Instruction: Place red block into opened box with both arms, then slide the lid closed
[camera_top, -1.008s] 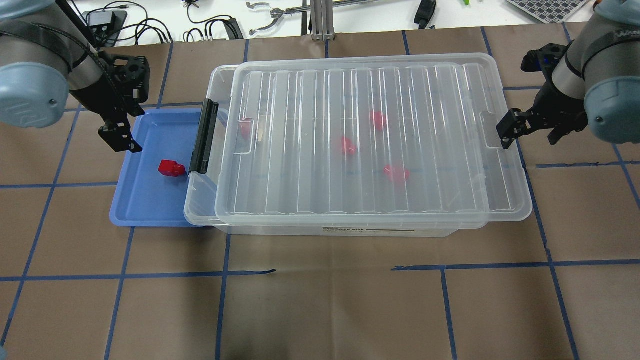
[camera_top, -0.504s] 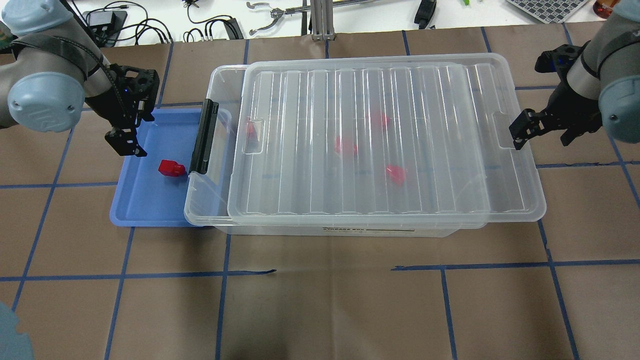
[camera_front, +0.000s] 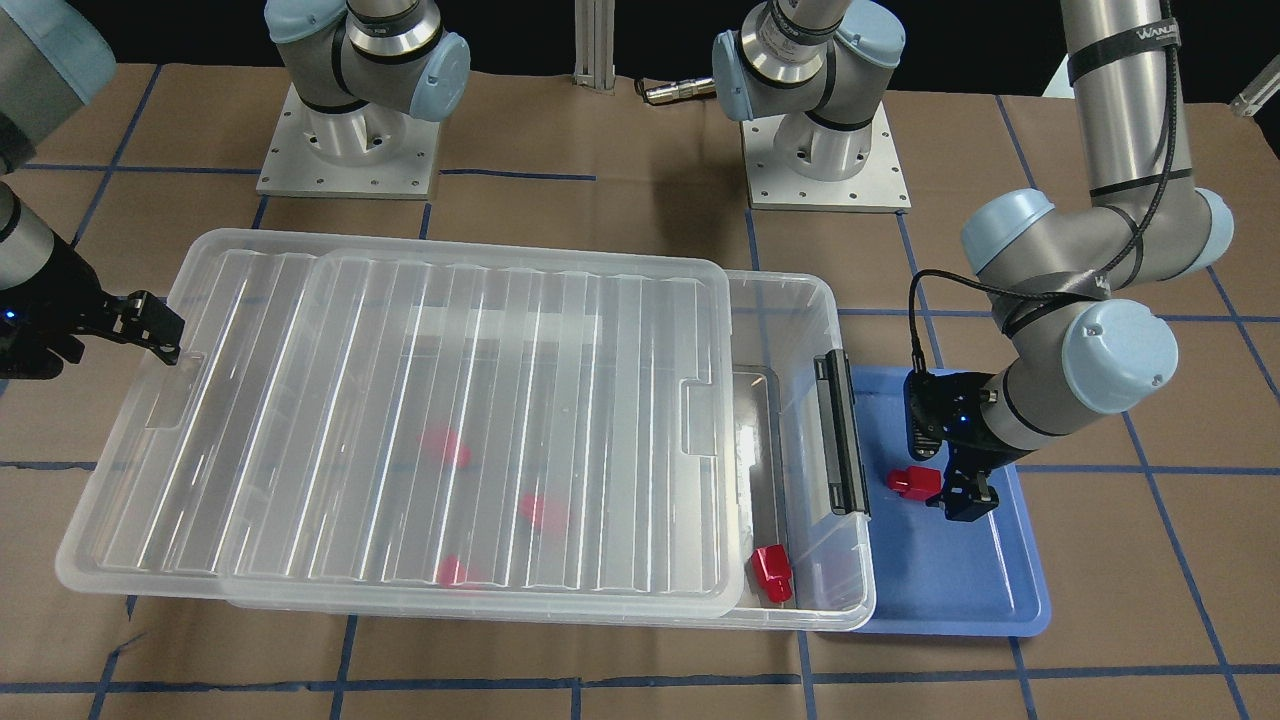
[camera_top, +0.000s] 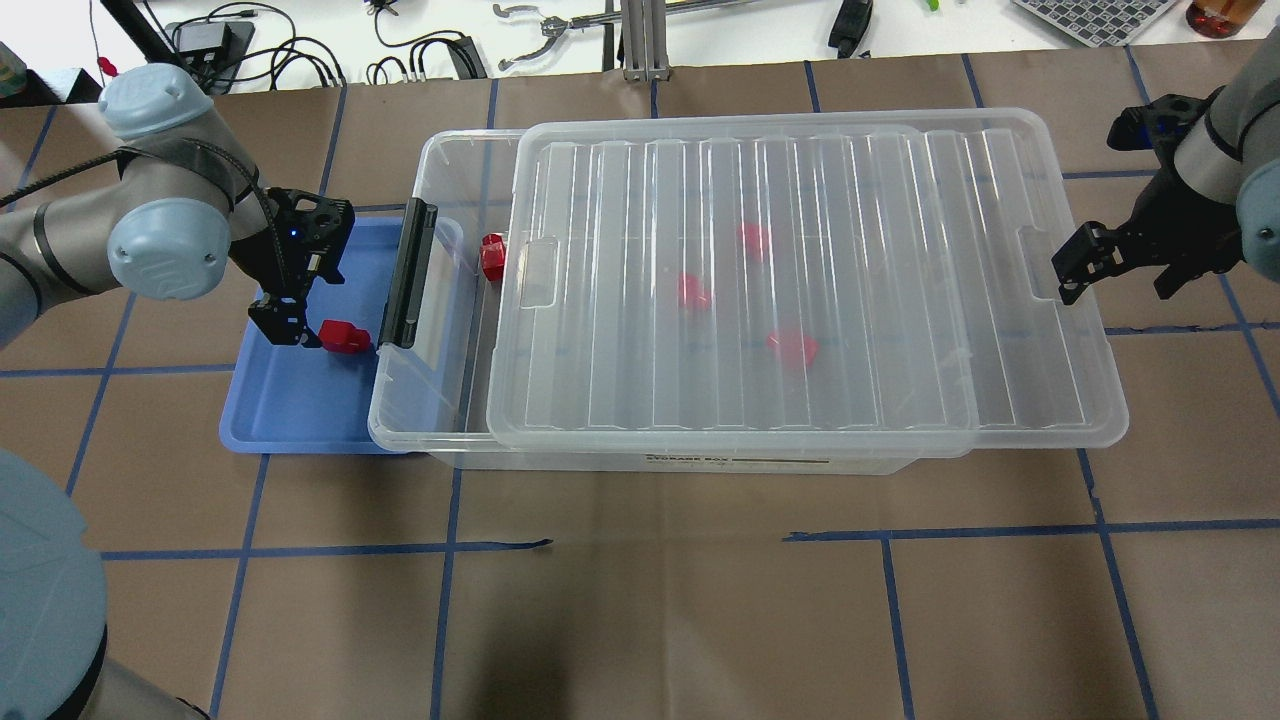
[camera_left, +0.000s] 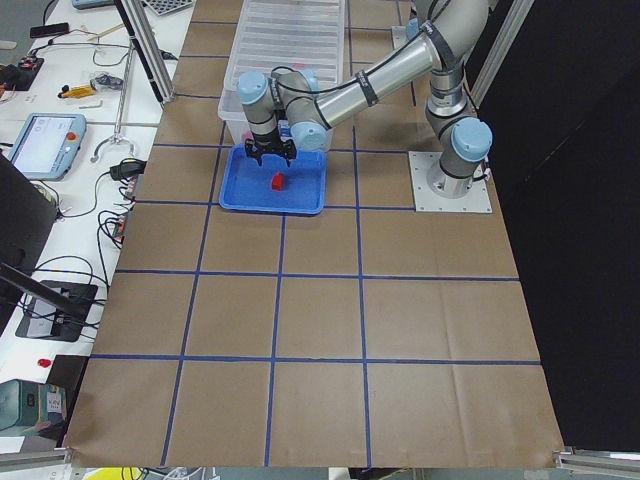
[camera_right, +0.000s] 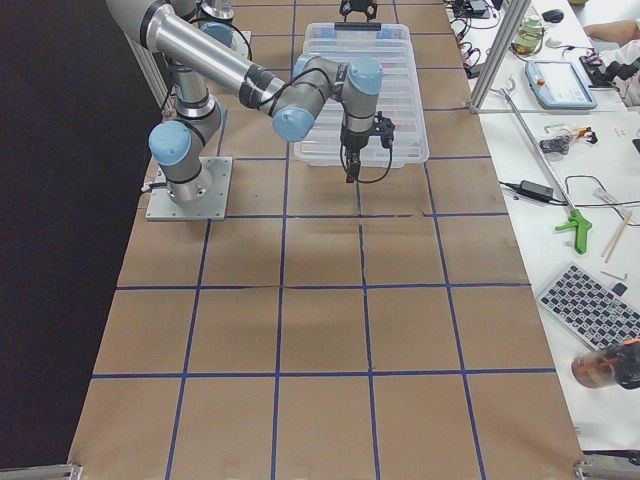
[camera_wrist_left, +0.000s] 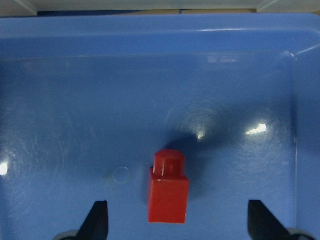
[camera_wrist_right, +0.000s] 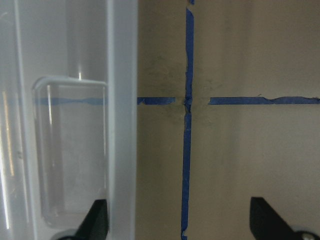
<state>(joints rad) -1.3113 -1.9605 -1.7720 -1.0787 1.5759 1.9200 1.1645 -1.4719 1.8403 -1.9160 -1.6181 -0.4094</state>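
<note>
Over the blue plastic tray (camera_top: 290, 420) the empty left hand (camera_top: 285, 320) hangs wide open astride the small glossy red block (camera_top: 343, 337), while the open right hand (camera_top: 1085, 262) hooks the ridged clear lid (camera_top: 800, 300) aside, apparently baring the large clear box (camera_top: 425, 400).

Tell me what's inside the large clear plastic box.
Four small red blocks lie in the clear plastic box: one in the uncovered strip beside the black clip, three under the ridged clear lid, blurred by it.

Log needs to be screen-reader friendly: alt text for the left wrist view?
A red block lies on the floor of the blue tray, stub end toward the frame's top, between the open fingertips of the left gripper at the bottom edge. Neither fingertip touches it.
</note>
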